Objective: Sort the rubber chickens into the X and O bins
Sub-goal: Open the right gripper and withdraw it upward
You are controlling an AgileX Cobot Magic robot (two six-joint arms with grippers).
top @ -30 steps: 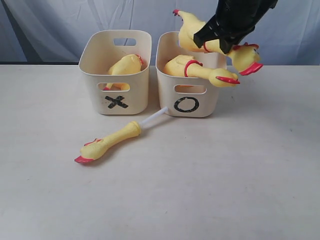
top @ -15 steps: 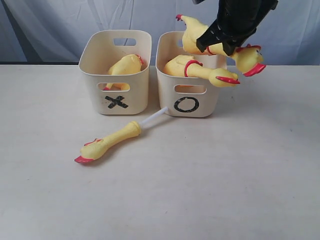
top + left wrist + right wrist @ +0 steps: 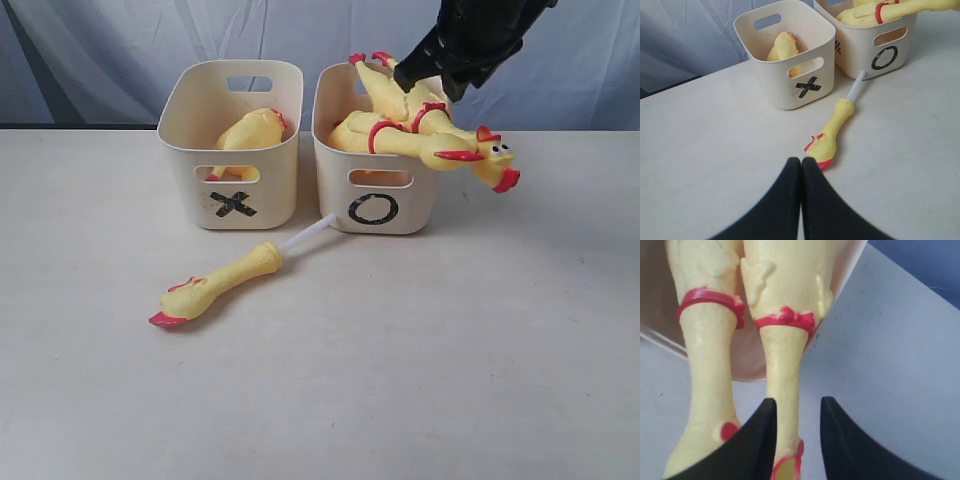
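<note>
Two cream bins stand side by side, the X bin (image 3: 190,190) on the left and the O bin (image 3: 415,205) on the right. A yellow rubber chicken (image 3: 252,130) lies in the X bin. Two rubber chickens rest in the O bin: one (image 3: 372,132) low, the other (image 3: 432,122) on top, its head (image 3: 495,160) hanging past the right rim. My right gripper (image 3: 432,78) hovers just above them, open; in the right wrist view the top chicken's neck (image 3: 782,370) runs under the gap between its fingers (image 3: 799,400). A rubber chicken's head and neck on a white stick lies on the table before the bins. My left gripper (image 3: 801,161) is shut and empty, well above the table.
A pale tabletop (image 3: 420,380) stretches in front of the bins. A blue-grey curtain (image 3: 100,50) hangs behind them. The chicken piece's white stick (image 3: 305,236) points at the O bin's front left corner.
My right gripper has opened and let go of the chicken. The chicken has dropped onto the O bin, its head swinging down over the right rim. Left gripper unchanged.
</note>
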